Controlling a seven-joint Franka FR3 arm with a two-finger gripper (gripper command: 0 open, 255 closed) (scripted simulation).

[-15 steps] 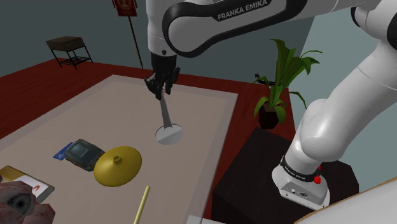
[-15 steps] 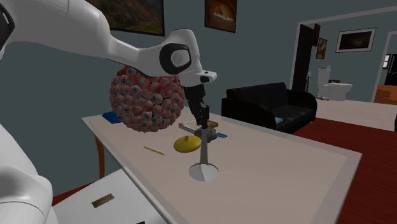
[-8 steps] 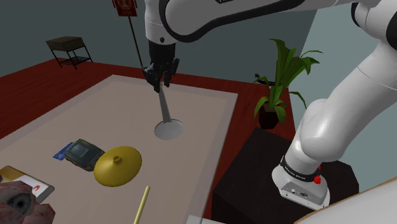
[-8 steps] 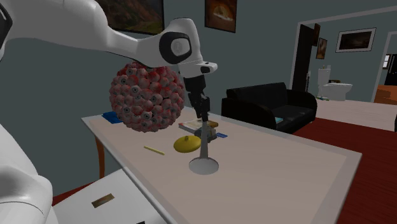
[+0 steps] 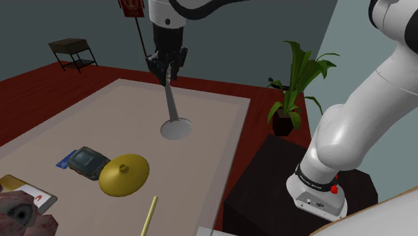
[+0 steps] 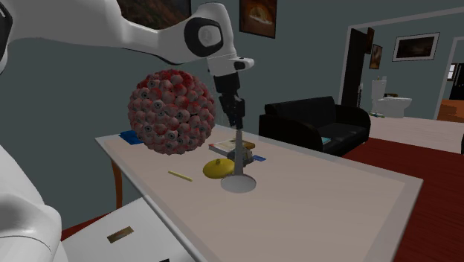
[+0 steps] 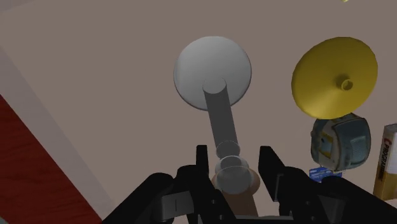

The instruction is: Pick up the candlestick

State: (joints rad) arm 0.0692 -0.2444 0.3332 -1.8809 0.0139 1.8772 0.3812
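Note:
The candlestick [image 5: 175, 119] is plain grey, a thin stem on a round base, and it hangs clear above the beige table [image 5: 60, 134]. My black gripper [image 5: 167, 72] is shut on the top of its stem. From the second exterior view the candlestick [image 6: 239, 173] dangles below the gripper [image 6: 236, 126], its base lifted off the tabletop. Looking along the hand, the fingers [image 7: 203, 167] clasp the upper knob of the candlestick [image 7: 214, 83] and the round base points away at the table.
A yellow dome-shaped lid [image 5: 124, 174] and a small dark box [image 5: 87, 161] lie near the table's front, with a yellow stick [image 5: 149, 216] by the edge. A big red ball covered in eyes [image 6: 171, 112] stands at the table's end. A potted plant [image 5: 295, 87] stands beyond the table's side.
The gripper has risen with the candlestick held in it. The base has come up off the table and drifted slightly toward the shoulder view's left.

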